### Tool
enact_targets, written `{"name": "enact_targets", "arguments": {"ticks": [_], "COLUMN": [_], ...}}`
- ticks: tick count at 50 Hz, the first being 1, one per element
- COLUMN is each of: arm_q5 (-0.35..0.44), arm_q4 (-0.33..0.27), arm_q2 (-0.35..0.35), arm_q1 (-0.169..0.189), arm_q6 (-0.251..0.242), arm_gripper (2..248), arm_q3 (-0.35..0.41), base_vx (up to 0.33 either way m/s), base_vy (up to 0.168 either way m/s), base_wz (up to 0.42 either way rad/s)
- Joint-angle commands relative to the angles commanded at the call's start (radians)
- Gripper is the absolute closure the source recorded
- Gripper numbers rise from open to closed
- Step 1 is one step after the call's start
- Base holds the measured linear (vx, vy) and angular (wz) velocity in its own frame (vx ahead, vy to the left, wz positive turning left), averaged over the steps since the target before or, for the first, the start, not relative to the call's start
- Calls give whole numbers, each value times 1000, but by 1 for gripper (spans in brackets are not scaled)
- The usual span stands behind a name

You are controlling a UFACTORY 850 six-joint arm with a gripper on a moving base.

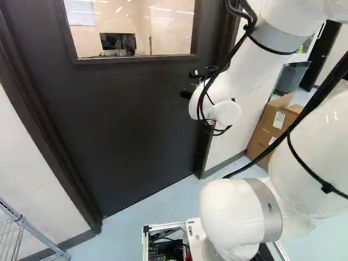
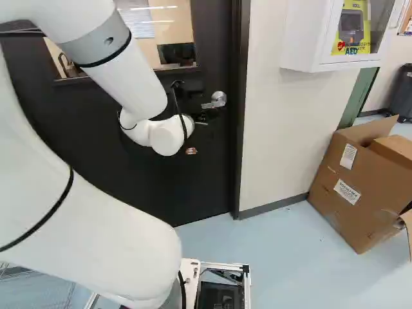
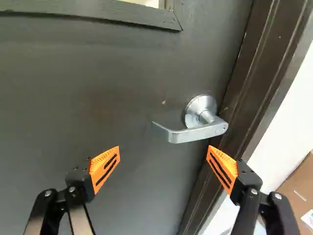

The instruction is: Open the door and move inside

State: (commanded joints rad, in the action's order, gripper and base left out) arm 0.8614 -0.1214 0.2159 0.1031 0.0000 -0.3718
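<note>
A pale blue floor (image 2: 277, 244) runs up to a white wall (image 2: 273, 116) with a dark skirting strip along its foot. Set in that wall is the dark door (image 1: 136, 119), closed in its dark frame (image 3: 264, 63). Its silver lever handle (image 3: 195, 132) sits near the frame, the lever pointing away from it across the door.

The gripper (image 2: 191, 150) is held toward the door. In the wrist view the gripper (image 3: 164, 167) stands wide open with nothing in its grasp; the handle lies ahead of the fingers, apart from the orange pads (image 3: 105, 169), neither of which touches it. The arm (image 2: 129, 84) reaches forward at about the height of the handle.

Above the handle is a window (image 1: 130, 27), with a dark monitor (image 1: 117, 42) showing through it. Farther out, a white cabinet (image 2: 306, 38) hangs on the wall, and an open cardboard box (image 2: 354, 187) stands on the floor. A wire rack (image 1: 32, 234) is at the lower left of the left base view.
</note>
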Motion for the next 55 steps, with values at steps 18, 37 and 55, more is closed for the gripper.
{"name": "enact_targets", "arguments": {"ticks": [18,37,55], "arm_q5": [0,0,0], "arm_q4": [-111,-229,-317], "arm_q2": [32,62,58], "arm_q1": [31,70,99], "arm_q6": [0,0,0], "arm_gripper": [3,3,3], "arm_q3": [-13,-31,-74], "base_vx": [0,0,0], "base_vy": [0,0,0], "base_wz": [0,0,0]}}
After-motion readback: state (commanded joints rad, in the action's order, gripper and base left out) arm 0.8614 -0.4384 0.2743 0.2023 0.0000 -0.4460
